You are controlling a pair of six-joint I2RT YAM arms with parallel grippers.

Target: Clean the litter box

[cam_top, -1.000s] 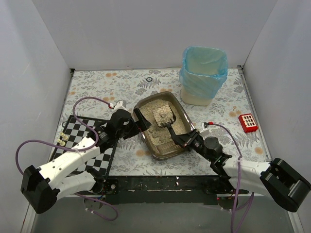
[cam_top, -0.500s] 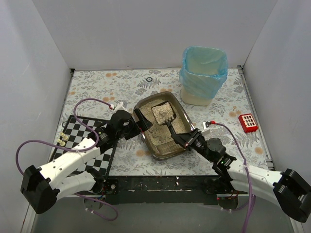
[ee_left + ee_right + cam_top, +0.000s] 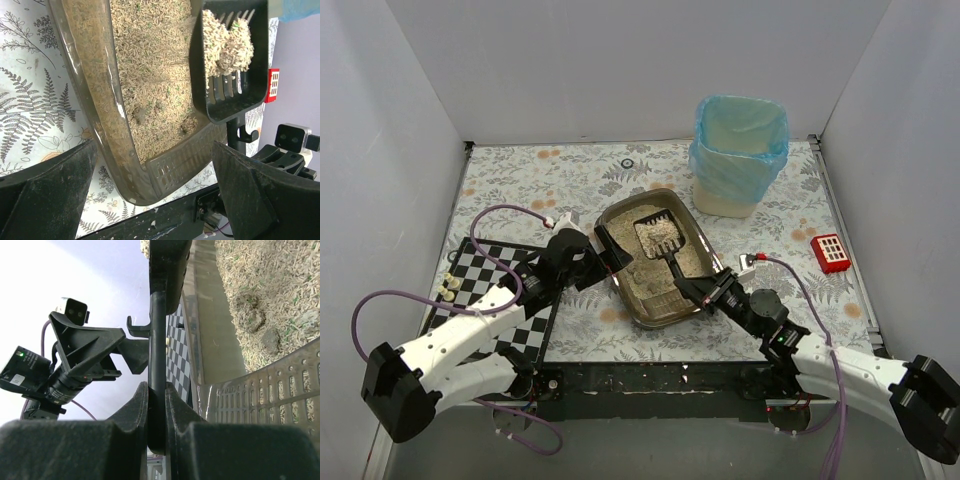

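Observation:
The litter box (image 3: 622, 292), a brown tray of beige litter, sits mid-table. My right gripper (image 3: 705, 290) is at its near right corner, shut on the handle of the black slotted scoop (image 3: 657, 232). The scoop head hangs over the far half of the box with clumps of litter (image 3: 227, 42) on it. In the right wrist view the scoop handle (image 3: 156, 330) is pinched between the fingers of the right gripper (image 3: 156, 390). My left gripper (image 3: 604, 255) is open at the left rim. Its wide jaws (image 3: 150, 200) straddle a corner of the box wall (image 3: 107, 115) without touching it.
A beige bin with a blue bag (image 3: 740, 155) stands at the back right. A small red block (image 3: 831, 253) lies right of the box. A chessboard (image 3: 495, 290) lies under the left arm. A small dark ring (image 3: 627, 163) is near the back wall.
The right arm has lifted a little and the scoop head has shifted slightly toward the far end of the box, carrying litter. The left gripper has stayed open by the rim.

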